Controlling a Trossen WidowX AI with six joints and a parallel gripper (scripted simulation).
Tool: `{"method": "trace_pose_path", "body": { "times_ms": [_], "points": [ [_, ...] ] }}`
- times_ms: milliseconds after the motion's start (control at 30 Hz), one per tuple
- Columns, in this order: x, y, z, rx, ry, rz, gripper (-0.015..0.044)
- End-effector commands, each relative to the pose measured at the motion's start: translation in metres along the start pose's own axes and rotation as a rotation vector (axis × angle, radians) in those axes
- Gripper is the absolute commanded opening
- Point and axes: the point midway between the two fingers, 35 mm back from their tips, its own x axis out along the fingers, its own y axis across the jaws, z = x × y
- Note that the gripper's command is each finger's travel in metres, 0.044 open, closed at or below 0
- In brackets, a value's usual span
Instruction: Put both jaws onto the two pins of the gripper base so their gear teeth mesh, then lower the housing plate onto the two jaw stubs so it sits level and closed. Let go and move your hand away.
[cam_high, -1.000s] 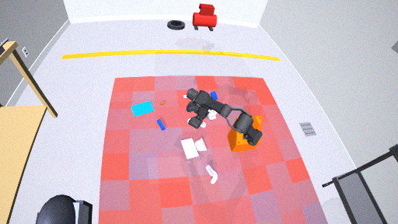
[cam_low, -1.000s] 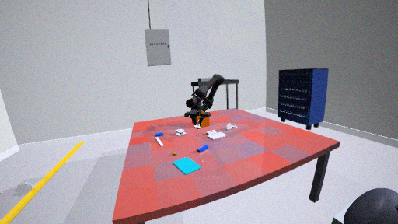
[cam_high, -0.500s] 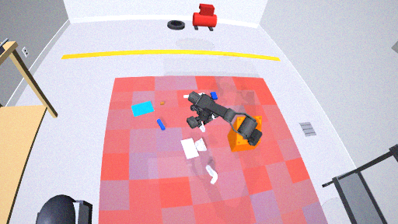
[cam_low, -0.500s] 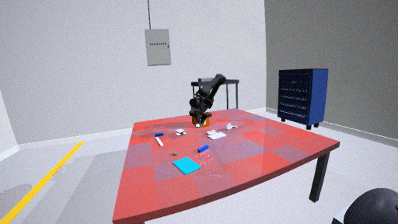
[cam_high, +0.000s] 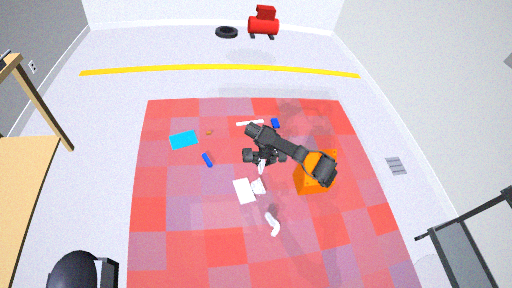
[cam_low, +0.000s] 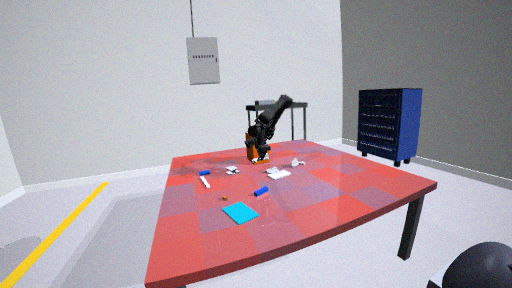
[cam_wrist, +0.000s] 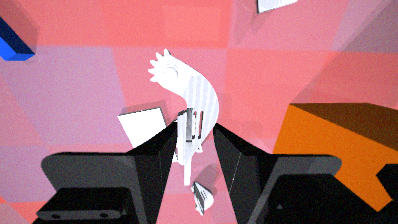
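My gripper (cam_wrist: 195, 126) (cam_high: 262, 158) is shut on a white jaw (cam_wrist: 200, 92) (cam_high: 261, 167); its toothed end points away from the fingers in the wrist view. The other white jaw (cam_high: 272, 225) (cam_low: 296, 162) lies on the table towards the front in the top view. A flat white rectangular block (cam_high: 243, 191) (cam_low: 279, 174) (cam_wrist: 142, 125) lies below the gripper, with a rounded white piece (cam_high: 258, 187) beside it. Another white piece (cam_low: 232, 170) lies further back, hidden under the arm in the top view. Which white part is base or housing plate I cannot tell.
The orange block (cam_high: 312, 184) (cam_wrist: 320, 145) stands at the arm's foot, right of the gripper. A white bar (cam_high: 249, 122) (cam_low: 204, 182), blue block (cam_high: 275, 123), blue cylinder (cam_high: 207, 160), small orange piece (cam_high: 209, 132) and cyan plate (cam_high: 183, 140) (cam_low: 240, 213) lie on the table.
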Motion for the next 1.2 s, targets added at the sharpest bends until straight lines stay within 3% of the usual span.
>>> {"method": "trace_pose_path", "body": {
  "times_ms": [0, 1167],
  "points": [
    [0.001, -0.003, -0.008, 0.137, 0.003, 0.002, 0.0134],
    [0.005, -0.035, -0.054, 1.229, 0.007, -0.005, 0.0134]
  ]
}}
